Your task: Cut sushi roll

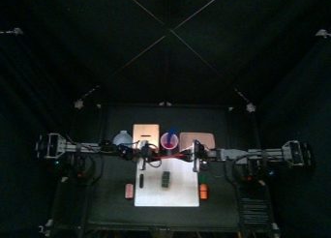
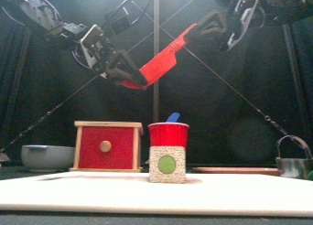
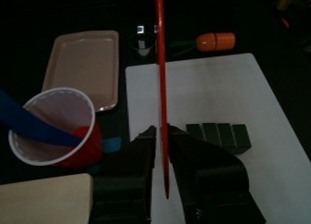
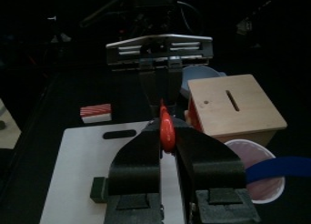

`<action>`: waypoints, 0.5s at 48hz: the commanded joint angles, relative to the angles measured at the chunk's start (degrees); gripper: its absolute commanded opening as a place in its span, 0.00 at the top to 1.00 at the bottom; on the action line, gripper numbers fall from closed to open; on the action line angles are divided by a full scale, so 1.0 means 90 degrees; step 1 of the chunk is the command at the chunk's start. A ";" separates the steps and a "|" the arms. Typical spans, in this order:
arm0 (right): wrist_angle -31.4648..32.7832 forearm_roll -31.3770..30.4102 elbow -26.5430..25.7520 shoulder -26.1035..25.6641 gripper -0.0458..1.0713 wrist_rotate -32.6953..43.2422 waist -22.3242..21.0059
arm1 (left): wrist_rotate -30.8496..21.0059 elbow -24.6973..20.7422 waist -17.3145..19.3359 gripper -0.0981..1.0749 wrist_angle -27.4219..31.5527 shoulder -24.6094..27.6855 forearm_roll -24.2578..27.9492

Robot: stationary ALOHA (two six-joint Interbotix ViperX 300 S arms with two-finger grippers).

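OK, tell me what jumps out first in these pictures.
A red knife hangs high above the table, held between both grippers, the left gripper at its lower end and the right gripper at its upper end. Below, a red cup stands beside a red-fronted wooden box, behind the white board where the sushi roll lies.

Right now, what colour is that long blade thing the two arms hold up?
Red. The knife shows best in the front view, held up between the two grippers.

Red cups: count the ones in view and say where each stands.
1. The red cup stands beside the wooden box, beyond the white cutting board, with a blue utensil in it. Others may be hidden behind it.
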 commanded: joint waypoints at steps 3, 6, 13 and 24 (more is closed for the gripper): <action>-0.0098 0.0020 0.0000 0.0059 0.61 0.0010 0.0029 | 0.0000 -0.0127 0.0010 0.50 -0.0029 0.0098 0.0000; -0.0098 0.0020 0.0068 0.0176 0.61 0.0020 0.0098 | -0.0010 -0.0088 -0.0059 0.52 -0.0039 0.0156 -0.0010; -0.0029 0.0029 0.0244 0.0508 0.61 0.0029 0.0420 | 0.0010 0.0088 -0.0391 0.55 -0.0029 0.0254 -0.0127; 0.0312 0.1035 0.0420 0.1357 0.61 0.0039 0.0986 | 0.0029 0.0439 -0.0762 0.55 -0.0029 0.0273 -0.0645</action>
